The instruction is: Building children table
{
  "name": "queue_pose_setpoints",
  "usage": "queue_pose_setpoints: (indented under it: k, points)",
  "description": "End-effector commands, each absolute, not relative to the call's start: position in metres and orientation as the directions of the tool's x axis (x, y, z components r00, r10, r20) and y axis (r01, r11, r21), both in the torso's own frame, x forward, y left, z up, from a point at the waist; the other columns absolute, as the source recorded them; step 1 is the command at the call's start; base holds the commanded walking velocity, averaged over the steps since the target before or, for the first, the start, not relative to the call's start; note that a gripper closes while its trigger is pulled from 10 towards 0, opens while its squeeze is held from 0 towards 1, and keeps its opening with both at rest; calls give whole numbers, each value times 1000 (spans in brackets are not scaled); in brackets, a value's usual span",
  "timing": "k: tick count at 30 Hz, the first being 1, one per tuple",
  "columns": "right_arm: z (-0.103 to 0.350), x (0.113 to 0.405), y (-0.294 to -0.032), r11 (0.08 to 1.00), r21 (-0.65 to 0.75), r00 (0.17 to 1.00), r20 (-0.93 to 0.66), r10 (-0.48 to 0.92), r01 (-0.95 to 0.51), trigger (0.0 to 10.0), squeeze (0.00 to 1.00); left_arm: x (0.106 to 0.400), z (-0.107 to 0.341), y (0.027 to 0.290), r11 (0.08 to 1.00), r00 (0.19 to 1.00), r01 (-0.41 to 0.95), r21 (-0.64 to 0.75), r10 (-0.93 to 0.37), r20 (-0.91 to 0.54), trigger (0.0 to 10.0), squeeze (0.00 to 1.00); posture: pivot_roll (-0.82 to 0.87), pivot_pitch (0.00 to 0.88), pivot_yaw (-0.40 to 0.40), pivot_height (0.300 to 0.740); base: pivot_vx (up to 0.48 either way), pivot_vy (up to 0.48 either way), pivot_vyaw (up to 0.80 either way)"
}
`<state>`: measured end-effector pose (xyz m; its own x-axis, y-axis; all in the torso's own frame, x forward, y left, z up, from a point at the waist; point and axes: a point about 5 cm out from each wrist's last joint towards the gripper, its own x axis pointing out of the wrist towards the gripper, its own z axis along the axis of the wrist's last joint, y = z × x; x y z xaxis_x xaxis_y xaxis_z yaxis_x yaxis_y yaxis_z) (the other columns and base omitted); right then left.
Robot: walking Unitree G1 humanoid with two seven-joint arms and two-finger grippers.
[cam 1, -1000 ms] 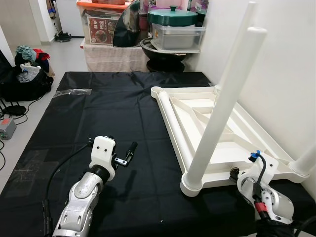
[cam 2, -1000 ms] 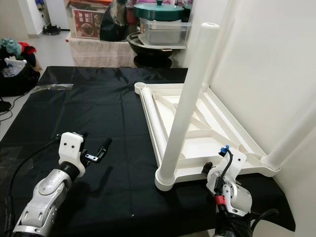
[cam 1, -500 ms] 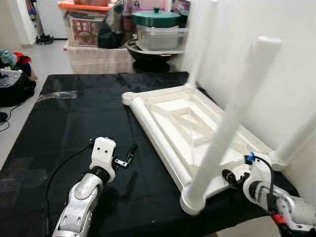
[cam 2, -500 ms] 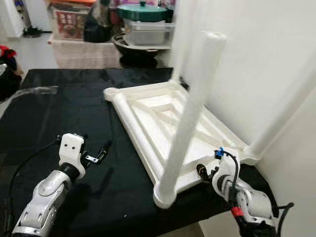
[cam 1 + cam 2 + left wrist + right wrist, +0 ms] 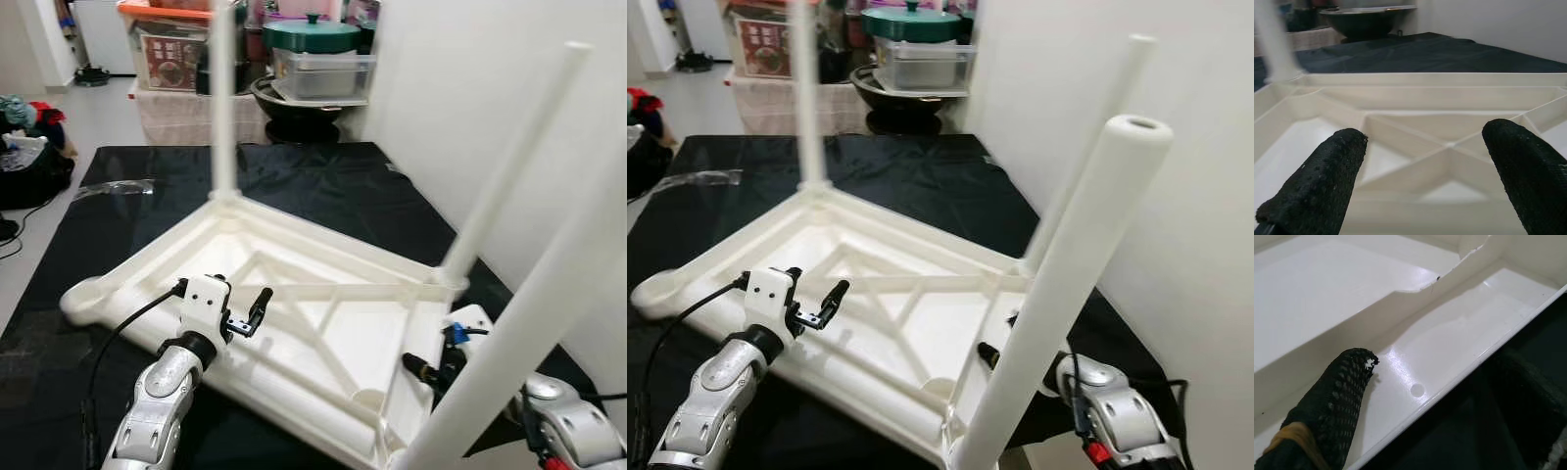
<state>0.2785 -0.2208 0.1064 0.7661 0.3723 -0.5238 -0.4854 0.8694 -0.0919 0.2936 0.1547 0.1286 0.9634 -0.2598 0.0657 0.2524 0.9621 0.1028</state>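
Observation:
A white plastic children's table (image 5: 323, 294) lies upside down on a black cloth (image 5: 323, 171). Three white legs stand up from its corners: one at the far corner (image 5: 223, 98), one by the wall (image 5: 509, 166), one close to me (image 5: 1058, 294). The left corner socket (image 5: 83, 294) holds no leg. My right gripper (image 5: 426, 370) straddles the table's near rim (image 5: 1449, 387), one finger (image 5: 1337, 391) inside the frame and the other outside, shut on it. My left gripper (image 5: 253, 311) hovers open over the ribbed underside (image 5: 1440, 127), holding nothing.
A white wall (image 5: 470, 78) runs close along the right. Storage boxes, a green-lidded pot (image 5: 318, 39) and a dark bowl stand behind the cloth. Bags (image 5: 24, 147) lie on the floor at the left. A clear plastic scrap (image 5: 113, 188) rests on the cloth.
The table has swung round on the cloth towards the left, now under my left gripper. My right gripper stayed on its rim. The left arm has hardly moved. The camera also shifted.

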Motion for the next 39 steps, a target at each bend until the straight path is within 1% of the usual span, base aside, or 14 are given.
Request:
queue_pose_setpoints:
  k: [1,8,9,10,12,15,16,23,25,27,31,32,33,39]
  points:
    - [106,282,-224,857,-129,765,-531,366,-499,10000,0,292,126,155,958,963,259,120,-266,46,10000,0,76,0,-102,740,0,0,0]
    - [117,299,-227,838,-201,794,-485,366,-508,10000,0,293,127,155,958,962,261,123,-268,46,10000,0,79,0,-103,740,0,0,0]
    - [136,321,-222,856,-221,846,-393,360,-468,10000,0,293,128,155,958,962,260,124,-268,48,10000,0,96,0,-108,740,0,0,0]
    - [136,321,-222,856,-221,846,-393,360,-468,10000,0,293,128,155,958,962,260,124,-268,48,10000,0,96,0,-108,740,0,0,0]
    - [171,349,-210,873,-225,895,-224,385,-432,10000,0,293,129,155,958,963,257,126,-265,51,10000,0,100,0,-112,740,0,0,0]
    - [186,357,-200,859,-222,886,-153,437,-462,10000,0,294,130,155,958,963,255,127,-264,52,10000,0,101,0,-112,740,0,0,0]
    - [188,357,-199,853,-223,881,-145,450,-472,10000,1000,293,130,155,958,963,255,127,-263,52,10000,0,101,0,-112,740,0,0,0]
    - [197,361,-206,900,-147,912,-49,408,-411,10000,1000,292,130,155,959,964,253,125,-261,54,10000,0,103,0,-119,740,0,0,0]
    - [199,361,-216,923,-139,933,-32,357,-358,10000,1000,292,130,155,960,964,252,124,-260,53,10000,0,99,0,-118,740,0,0,0]
    - [197,354,-259,985,-127,993,-1,120,-119,10000,1000,291,128,153,958,963,258,120,-266,48,10000,0,81,0,-109,740,0,0,0]
    - [196,350,-265,986,-133,995,2,99,-98,10000,1000,290,128,153,958,962,261,120,-268,47,10000,0,81,0,-109,740,0,0,0]
    - [191,342,-266,982,-142,993,-10,121,-121,10000,929,290,127,152,957,961,266,117,-273,45,10000,0,61,0,-98,740,0,0,0]
    - [182,322,-260,974,-133,983,-22,183,-185,10000,0,290,127,150,956,959,275,106,-281,45,10000,0,61,0,-98,740,0,0,0]
    - [168,300,-239,975,-96,979,-11,202,-202,10000,0,290,130,149,958,957,277,81,-282,71,10000,0,50,0,-94,740,0,0,0]
